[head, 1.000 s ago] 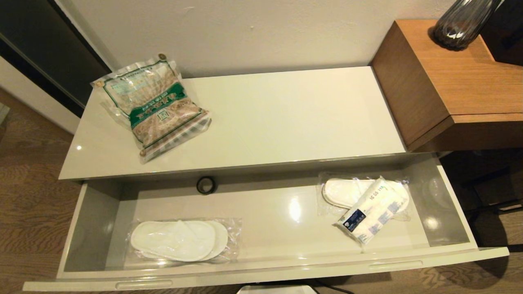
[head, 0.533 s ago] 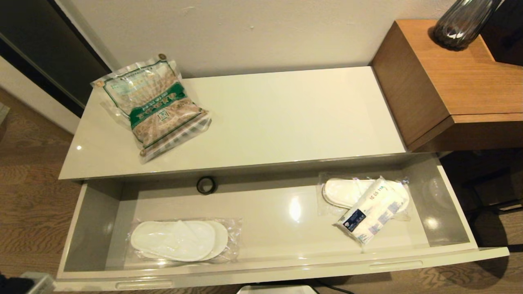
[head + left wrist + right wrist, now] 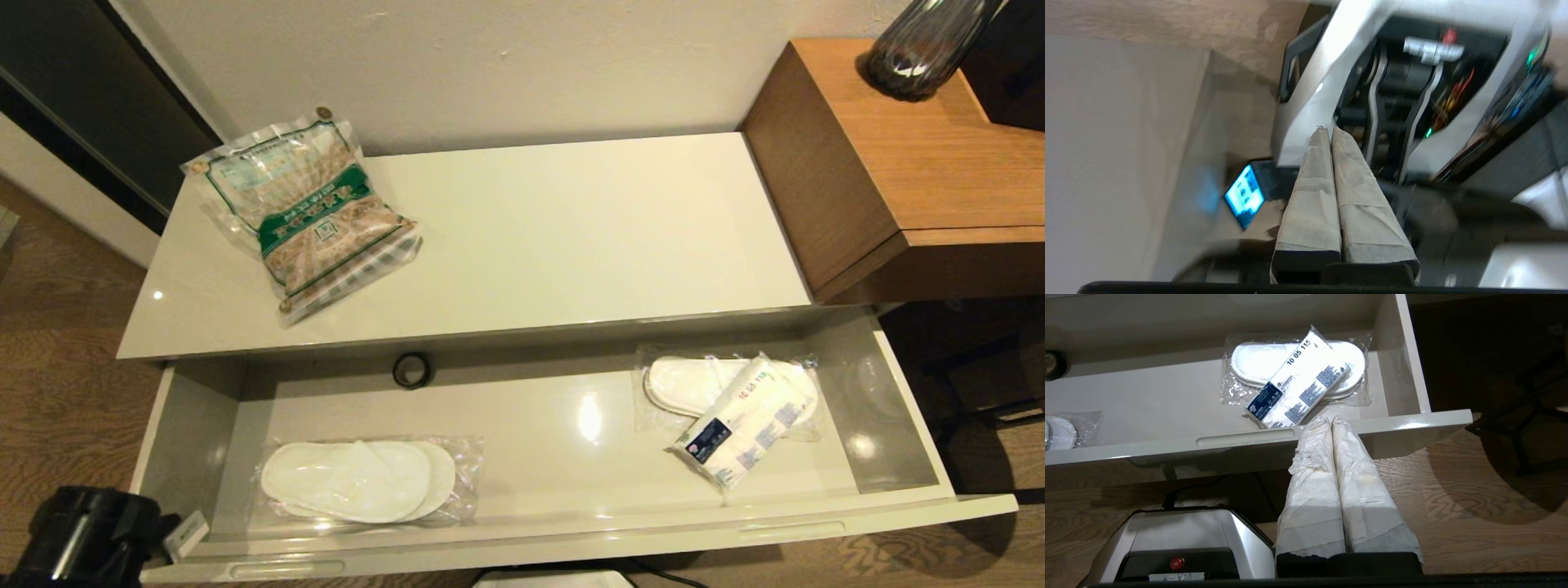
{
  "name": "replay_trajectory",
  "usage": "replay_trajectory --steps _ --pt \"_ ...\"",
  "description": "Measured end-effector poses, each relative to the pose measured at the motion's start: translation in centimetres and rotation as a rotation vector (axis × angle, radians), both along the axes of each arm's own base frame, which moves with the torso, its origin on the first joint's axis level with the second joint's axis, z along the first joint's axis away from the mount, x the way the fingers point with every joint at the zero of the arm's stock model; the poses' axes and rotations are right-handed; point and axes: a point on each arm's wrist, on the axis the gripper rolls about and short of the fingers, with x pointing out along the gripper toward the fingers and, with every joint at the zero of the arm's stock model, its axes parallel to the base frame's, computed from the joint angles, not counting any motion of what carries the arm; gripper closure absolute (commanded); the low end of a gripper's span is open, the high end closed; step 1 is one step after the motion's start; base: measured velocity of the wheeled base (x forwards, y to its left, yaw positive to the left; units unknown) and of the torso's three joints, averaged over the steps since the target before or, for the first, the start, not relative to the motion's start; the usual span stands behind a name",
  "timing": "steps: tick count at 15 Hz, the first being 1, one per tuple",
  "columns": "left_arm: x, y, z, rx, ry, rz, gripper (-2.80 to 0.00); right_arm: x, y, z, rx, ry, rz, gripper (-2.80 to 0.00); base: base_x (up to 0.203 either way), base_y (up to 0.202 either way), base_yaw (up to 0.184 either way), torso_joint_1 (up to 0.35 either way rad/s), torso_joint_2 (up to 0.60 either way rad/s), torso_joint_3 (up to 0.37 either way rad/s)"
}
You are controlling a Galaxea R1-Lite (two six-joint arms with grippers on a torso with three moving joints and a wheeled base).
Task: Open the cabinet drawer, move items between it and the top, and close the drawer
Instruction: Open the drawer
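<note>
you have the long cream glossy drawer (image 3: 571, 535) pulled open already, and the swap step is over: next, the closed left gripper must come to the drawer front to push it shut, with the white tissue pack with blue label (image 3: 744, 431) at 4 o'clock inside and the clear snack bag with green band (image 3: 306, 212) at 10 o'clock on the cream cabinet top (image 3: 571, 237). the left gripper (image 3: 1328, 131) and the right gripper (image 3: 1329, 420) both have fingers pressed together, holding nothing; the right one hangs low just before the drawer front. you count one tissue pack, one snack bag, two wrapped pairs of white slippers (image 3: 359, 480) and one dark tape ring (image 3: 412, 370).

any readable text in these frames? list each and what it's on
"10 05 115": printed along the white soft tissue pack with dark blue label lying in the open cream drawer.
Dark blue label and grey print blocks on that pack: too small to read.
Green band on the clear bag of brown snacks on the glossy cream cabinet top: characters too small to read.
White sticker on the robot base: handwriting, not legible.
</note>
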Motion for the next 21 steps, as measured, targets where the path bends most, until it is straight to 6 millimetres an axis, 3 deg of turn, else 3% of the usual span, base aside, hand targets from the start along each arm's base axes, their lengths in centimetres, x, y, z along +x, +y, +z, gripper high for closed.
replay_trajectory --steps 4,8,11,13,16,18,21 --pt "2.7 0.1 -2.5 -0.006 -0.071 0.069 0.0 0.0 0.0 0.0 0.0 0.0 0.0 0.0 0.0 0.0 0.0 0.0 0.0 0.0" --pt "5.7 0.3 -2.1 0.016 -0.307 0.21 0.0 0.0 0.0 0.0 0.0 0.0 0.0 0.0 0.0 0.0 0.0 0.0 0.0 0.0" --pt "9.3 0.7 0.5 0.081 -0.533 0.327 0.0 0.0 0.0 0.0 0.0 0.0 0.0 0.0 0.0 0.0 0.0 0.0 0.0 0.0" --pt "10.5 0.7 2.0 0.101 -0.568 0.357 0.0 0.0 0.0 0.0 0.0 0.0 0.0 0.0 0.0 0.0 0.0 0.0 0.0 0.0" --pt "12.1 0.6 5.9 0.055 -0.593 0.402 0.0 0.0 0.0 0.0 -0.001 0.0 0.0 0.0 0.0 0.0 0.0 0.0 0.0 0.0" --pt "11.3 0.2 8.4 0.023 -0.567 0.411 0.0 0.0 0.0 0.0 -0.001 0.0 0.0 0.0 0.0 0.0 0.0 0.0 0.0 0.0" --pt "8.3 -0.4 11.7 0.005 -0.569 0.386 0.0 0.0 0.0 0.0 0.0 0.0 0.0 0.0 0.0 0.0 0.0 0.0 0.0 0.0"
